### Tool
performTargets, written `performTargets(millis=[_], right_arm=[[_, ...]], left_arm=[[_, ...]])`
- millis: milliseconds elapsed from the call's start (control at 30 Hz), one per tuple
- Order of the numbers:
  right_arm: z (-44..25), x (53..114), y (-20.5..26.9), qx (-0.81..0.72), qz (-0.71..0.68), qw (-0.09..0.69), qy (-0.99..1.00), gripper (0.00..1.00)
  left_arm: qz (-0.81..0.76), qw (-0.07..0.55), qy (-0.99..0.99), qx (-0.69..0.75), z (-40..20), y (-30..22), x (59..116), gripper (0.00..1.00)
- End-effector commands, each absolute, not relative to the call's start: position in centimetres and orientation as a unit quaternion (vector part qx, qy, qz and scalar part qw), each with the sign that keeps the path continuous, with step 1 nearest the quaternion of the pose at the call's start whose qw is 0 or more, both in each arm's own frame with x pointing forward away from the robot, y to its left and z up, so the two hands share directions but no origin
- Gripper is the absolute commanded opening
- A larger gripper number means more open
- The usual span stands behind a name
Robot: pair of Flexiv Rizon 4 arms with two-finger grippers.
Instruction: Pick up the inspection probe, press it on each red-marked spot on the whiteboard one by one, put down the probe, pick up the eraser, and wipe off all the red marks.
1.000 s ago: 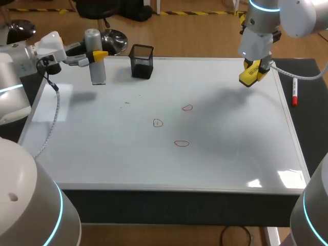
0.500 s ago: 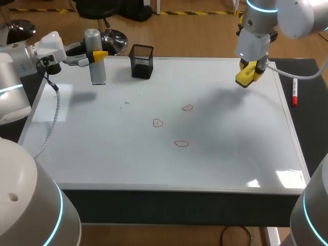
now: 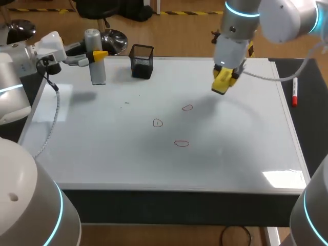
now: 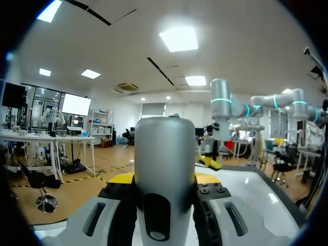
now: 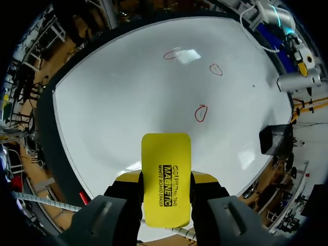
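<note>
Probe, grey and round, stands upright at the far left corner of the whiteboard, clamped between the two fingers of the left hand; whether its foot touches the board I cannot tell. From that wrist the probe fills the gap in the hand, with a finger pressed on either side. Just to the right of it a black mesh pen cup sits on the board's far edge. Near the middle are three red marks, small rings set well apart. Right of them and farther back, the right hand hangs above the board, gripping a yellow eraser; its own wrist view shows the eraser held between both fingers, the marks ahead. A red marker lies on the dark worktop beside the board's right edge.
</note>
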State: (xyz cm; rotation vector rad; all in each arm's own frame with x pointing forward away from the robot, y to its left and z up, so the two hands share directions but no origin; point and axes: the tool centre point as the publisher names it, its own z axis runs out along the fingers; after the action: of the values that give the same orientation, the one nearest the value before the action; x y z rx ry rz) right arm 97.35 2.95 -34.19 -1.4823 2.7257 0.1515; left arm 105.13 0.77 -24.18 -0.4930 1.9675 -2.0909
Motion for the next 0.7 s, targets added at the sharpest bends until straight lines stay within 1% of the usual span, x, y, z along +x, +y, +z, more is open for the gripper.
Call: performTargets(millis=[33,467,700], right_arm=[[-33.8,96.1,4.5,-0.498,0.05,0.028,0.865,0.0],[-35.3,94.0,12.2,-0.571,0.081,0.012,0.817,0.0],[-35.8,93.7,15.9,-0.595,0.099,0.023,0.798,0.0]], left_arm=[[-0.713,0.116,0.67,-0.169,-24.1,0.7,105.0,0.0],[-0.713,0.116,0.67,-0.169,-24.1,0.7,105.0,0.0],[-0.713,0.116,0.67,-0.169,-24.1,0.7,105.0,0.0]])
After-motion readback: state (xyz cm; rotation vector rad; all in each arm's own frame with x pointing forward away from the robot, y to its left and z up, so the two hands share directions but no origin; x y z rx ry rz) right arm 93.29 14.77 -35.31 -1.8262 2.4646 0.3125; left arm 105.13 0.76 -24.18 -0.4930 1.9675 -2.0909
